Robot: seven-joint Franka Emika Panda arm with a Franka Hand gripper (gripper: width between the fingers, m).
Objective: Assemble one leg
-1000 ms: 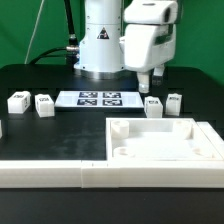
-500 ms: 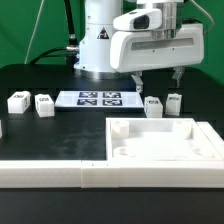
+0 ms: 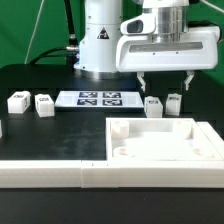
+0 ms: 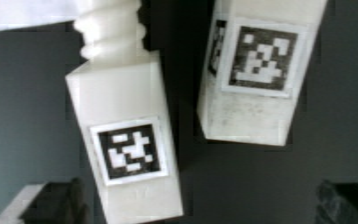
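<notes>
My wrist has turned since a second ago. My gripper (image 3: 166, 80) hangs wide open and empty above the small white plastic block-shaped leg (image 3: 153, 105) and its twin (image 3: 174, 102), which sit side by side on the black table (image 3: 60, 130).

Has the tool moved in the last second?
Yes. The tool has turned broadside and shifted slightly toward the exterior view's right, judged against the marker board.

Leg (image 3: 153, 105) beside another leg (image 3: 174, 102), behind panel (image 3: 160, 152)
</notes>
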